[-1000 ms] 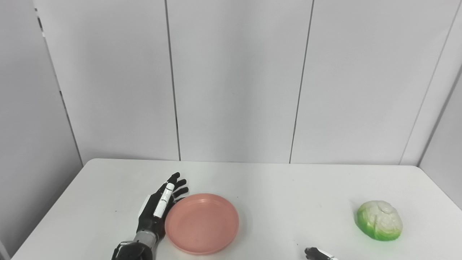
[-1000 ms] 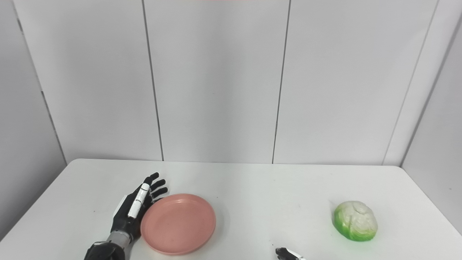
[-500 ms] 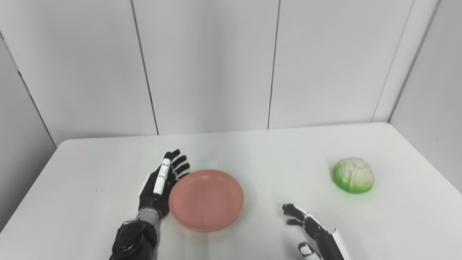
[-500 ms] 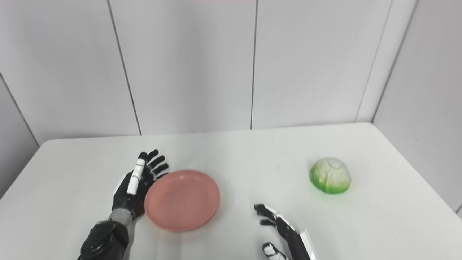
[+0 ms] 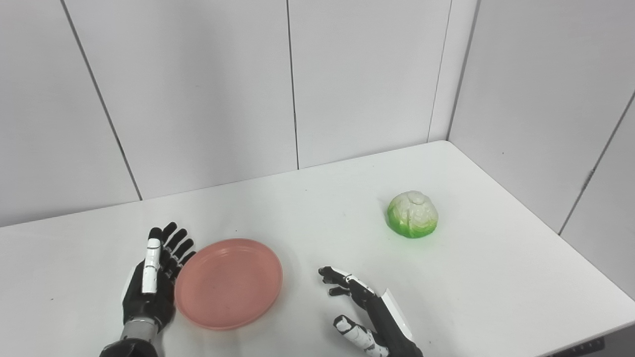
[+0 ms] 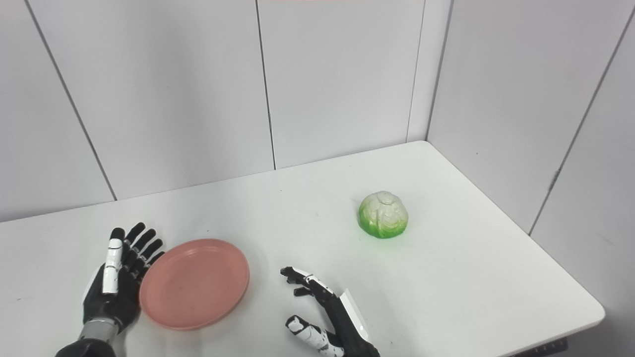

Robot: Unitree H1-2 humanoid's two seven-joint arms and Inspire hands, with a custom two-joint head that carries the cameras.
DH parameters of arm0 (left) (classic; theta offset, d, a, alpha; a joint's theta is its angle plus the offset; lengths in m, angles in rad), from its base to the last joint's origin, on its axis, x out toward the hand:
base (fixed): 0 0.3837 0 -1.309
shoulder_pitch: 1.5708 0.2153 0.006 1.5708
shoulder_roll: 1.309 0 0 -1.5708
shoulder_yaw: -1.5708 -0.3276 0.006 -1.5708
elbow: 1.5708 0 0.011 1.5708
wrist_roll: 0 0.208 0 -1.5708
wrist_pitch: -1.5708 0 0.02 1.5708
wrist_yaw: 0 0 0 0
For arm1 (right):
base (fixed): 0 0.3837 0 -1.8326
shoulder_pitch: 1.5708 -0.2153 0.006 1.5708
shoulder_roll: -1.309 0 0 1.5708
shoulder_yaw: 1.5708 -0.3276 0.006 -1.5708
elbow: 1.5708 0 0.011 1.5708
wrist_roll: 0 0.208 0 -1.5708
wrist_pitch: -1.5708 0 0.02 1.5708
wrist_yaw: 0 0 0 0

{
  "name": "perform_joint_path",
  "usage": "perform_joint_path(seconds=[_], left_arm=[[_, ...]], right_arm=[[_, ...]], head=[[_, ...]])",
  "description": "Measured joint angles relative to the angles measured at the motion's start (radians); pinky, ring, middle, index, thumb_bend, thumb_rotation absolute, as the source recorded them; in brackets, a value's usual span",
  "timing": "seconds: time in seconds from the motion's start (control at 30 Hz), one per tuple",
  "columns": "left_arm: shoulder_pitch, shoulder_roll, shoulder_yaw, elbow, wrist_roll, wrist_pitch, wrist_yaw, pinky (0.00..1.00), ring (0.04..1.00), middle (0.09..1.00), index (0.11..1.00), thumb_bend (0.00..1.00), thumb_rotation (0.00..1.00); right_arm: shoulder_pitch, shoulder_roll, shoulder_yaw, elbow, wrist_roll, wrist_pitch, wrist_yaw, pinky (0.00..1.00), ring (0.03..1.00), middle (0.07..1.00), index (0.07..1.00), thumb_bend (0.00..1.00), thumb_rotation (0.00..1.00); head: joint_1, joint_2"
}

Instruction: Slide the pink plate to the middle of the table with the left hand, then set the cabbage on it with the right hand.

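The round, shallow pink plastic plate lies flat on the white table, which serves as the landmark here: the plate sits toward the table's near-left part. Against the plate's left rim stands the robot's black-and-white left hand, edge-on to the tabletop, fingers straight and spread apart, palm facing the plate, holding nothing. That posture matches half a second and a second ago, and the plate keeps the same place relative to this hand, so the push seems finished or paused.

What has changed is the view and the other arm. The head cameras have swung rightward, so the table's right corner and the side wall now show; the apparent drift of things across the picture is the camera's, not theirs. The black-and-white right hand, only fingertips a second ago, has come up over the table's near edge, fingers apart and slightly curled, thumb out, empty.

The green-and-white toy cabbage rests toward the table's far-right part, well apart from both the plate and the right hand.

In my judgement the task is turning from the slide to the cabbage pick: the right hand must next travel forward and right to it.
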Motion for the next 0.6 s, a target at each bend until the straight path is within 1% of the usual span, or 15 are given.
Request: perform_joint_path(seconds=[0.07,0.17,0.27,0.33,0.4,0.47,0.53,0.57,0.6], left_arm=[[0.0,0.001,0.0,0.004,0.0,-0.005,-0.003,0.85,0.877,0.882,0.854,0.83,0.81],[0.0,0.001,0.0,0.008,-0.011,-0.006,-0.01,0.87,0.88,0.88,0.844,0.83,0.8],[0.002,-0.002,0.0,0.011,-0.012,-0.009,-0.012,0.87,0.876,0.877,0.836,0.83,0.79],[0.004,-0.006,-0.001,0.011,-0.012,-0.015,-0.012,0.87,0.871,0.87,0.83,0.84,0.78],[0.008,-0.017,-0.002,0.009,-0.012,-0.02,-0.012,0.87,0.87,0.869,0.83,0.84,0.77],[0.011,-0.026,-0.004,0.004,-0.011,-0.022,-0.011,0.86,0.865,0.867,0.838,0.84,0.78],[0.013,-0.033,-0.009,0.0,-0.01,-0.022,-0.009,0.86,0.857,0.863,0.836,0.82,0.8],[0.014,-0.036,-0.015,-0.004,-0.008,-0.022,-0.008,0.86,0.858,0.866,0.834,0.8,0.82],[0.016,-0.038,-0.019,-0.008,-0.006,-0.022,-0.008,0.86,0.863,0.869,0.835,0.79,0.82]], right_arm=[[-0.002,0.001,0.007,0.001,-0.007,0.005,-0.01,0.75,0.81,0.831,0.797,0.83,0.95],[-0.003,0.003,0.016,0.001,-0.021,0.019,-0.025,0.75,0.81,0.833,0.798,0.82,0.94],[-0.005,0.004,0.023,0.0,-0.031,0.027,-0.039,0.74,0.813,0.838,0.802,0.81,0.94],[-0.005,0.004,0.026,0.0,-0.04,0.028,-0.047,0.72,0.802,0.833,0.799,0.81,0.91],[-0.005,0.004,0.028,0.001,-0.048,0.028,-0.056,0.73,0.807,0.838,0.805,0.81,0.9],[-0.005,0.004,0.028,0.001,-0.053,0.028,-0.07,0.7,0.805,0.835,0.797,0.78,0.86],[-0.002,0.007,0.027,-0.005,-0.052,0.028,-0.09,0.7,0.816,0.847,0.81,0.76,0.81],[0.002,0.011,0.024,-0.019,-0.052,0.038,-0.097,0.69,0.809,0.845,0.817,0.72,0.77],[0.003,0.014,0.019,-0.039,-0.055,0.069,-0.104,0.69,0.804,0.845,0.818,0.7,0.75]], head=[[-0.015,-0.002],[-0.024,-0.003],[-0.026,-0.006],[-0.021,-0.008],[-0.017,-0.009],[-0.005,-0.012],[0.005,-0.017],[0.009,-0.018],[0.011,-0.02]])
